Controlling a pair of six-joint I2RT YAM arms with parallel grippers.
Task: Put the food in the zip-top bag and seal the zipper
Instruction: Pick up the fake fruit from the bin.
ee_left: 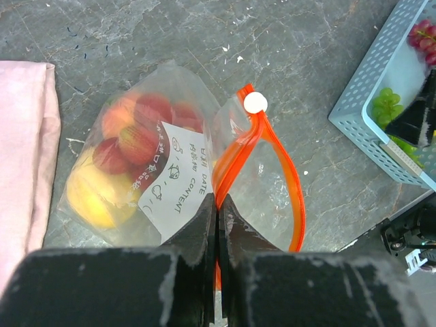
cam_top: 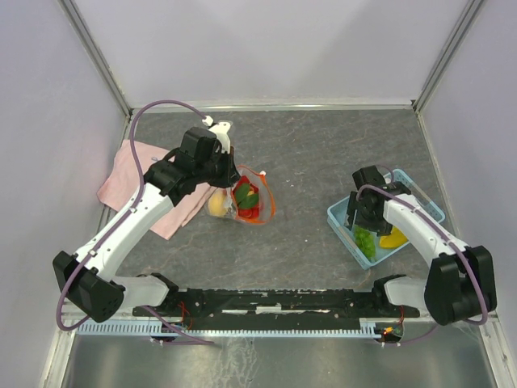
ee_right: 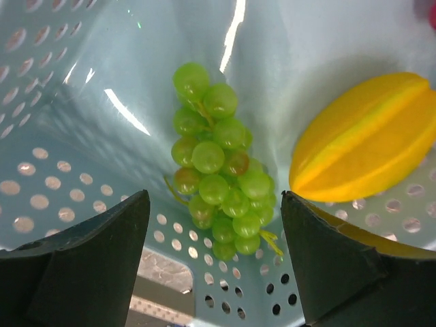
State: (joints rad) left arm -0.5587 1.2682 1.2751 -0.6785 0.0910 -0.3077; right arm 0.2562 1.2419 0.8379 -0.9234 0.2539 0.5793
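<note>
Well, it's about half-time on this one: some fruit bagged, more waiting, mouth unsealed!
The left fingers (ee_left: 197, 228) are pinched shut on the zipper (ee_left: 240, 151), holding up the mouth of the zip-top bag (ee_left: 157, 170), which lies on the worktop (cam_top: 323, 162) beside the pink cloth (ee_left: 27, 150). Red and yellow fruit (ee_left: 129, 136) already sits inside. Over in the basket (ee_right: 54, 136), the right fingers (ee_right: 95, 259) are spread wide and empty, straddling the green grapes (ee_right: 218, 177), with a yellow fruit (ee_right: 361, 136) alongside and red grapes (ee_left: 424, 34) there too. I'd say those pieces are left to transfer, then the sealing.
</note>
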